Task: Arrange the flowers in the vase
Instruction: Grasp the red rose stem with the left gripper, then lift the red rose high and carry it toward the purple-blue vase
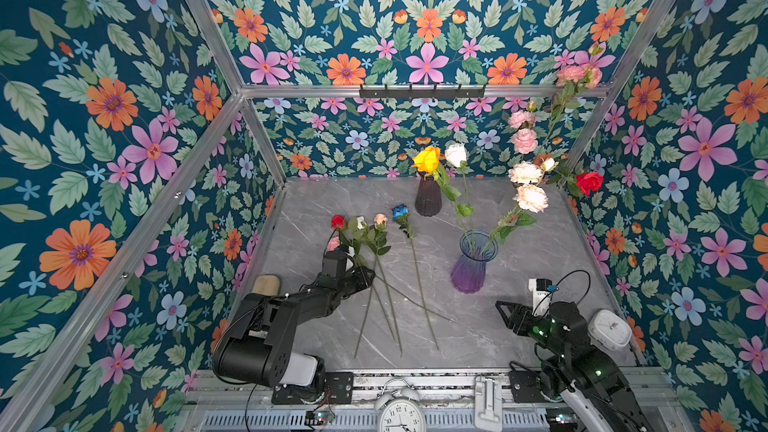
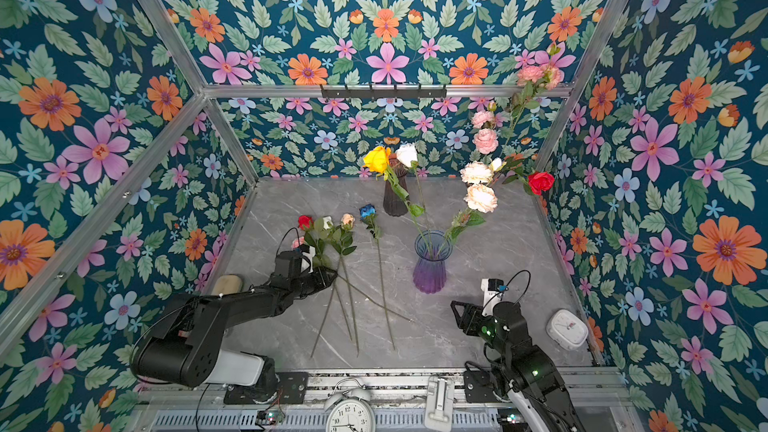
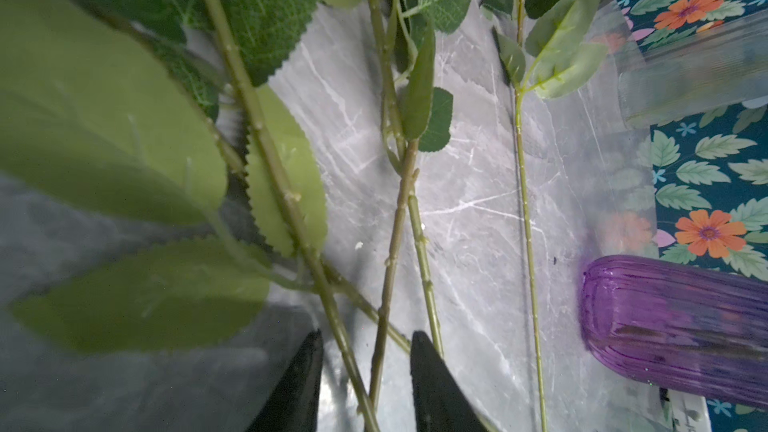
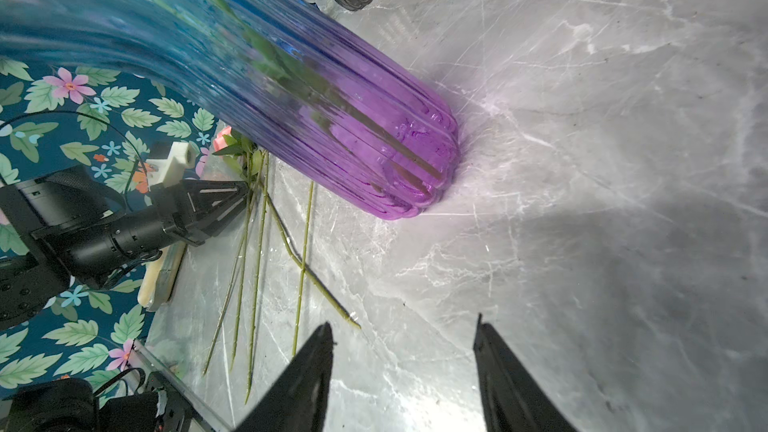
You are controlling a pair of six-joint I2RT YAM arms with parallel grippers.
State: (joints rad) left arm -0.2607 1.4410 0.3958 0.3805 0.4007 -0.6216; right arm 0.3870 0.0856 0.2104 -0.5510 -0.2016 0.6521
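Observation:
A ribbed glass vase (image 1: 473, 261) (image 2: 430, 261) (image 3: 673, 326) (image 4: 332, 118), blue on top and purple below, stands mid-table. It holds flowers: a yellow rose (image 1: 426, 158), a white rose (image 1: 456, 154), peach ruffled blooms (image 1: 530, 197), pink ones (image 1: 523, 141) and a red rose (image 1: 589, 182). Several more flowers lie left of it, among them a red rose (image 1: 338, 221), a peach bud (image 1: 380, 220) and a blue rose (image 1: 400, 210). My left gripper (image 1: 369, 275) (image 2: 332, 274) (image 3: 368, 340) sits low over their crossed stems (image 3: 390, 268); its jaws stand apart with two stems between them. My right gripper (image 1: 500, 309) (image 2: 457, 311) (image 4: 403, 338) is open and empty, near the vase's right front.
A dark ribbed vase (image 1: 428, 197) stands at the back behind the yellow rose. A white square clock (image 1: 610, 329) lies at the right edge, an alarm clock (image 1: 401, 413) at the front rail, a beige block (image 1: 266, 284) at the left wall. Patterned walls enclose the table.

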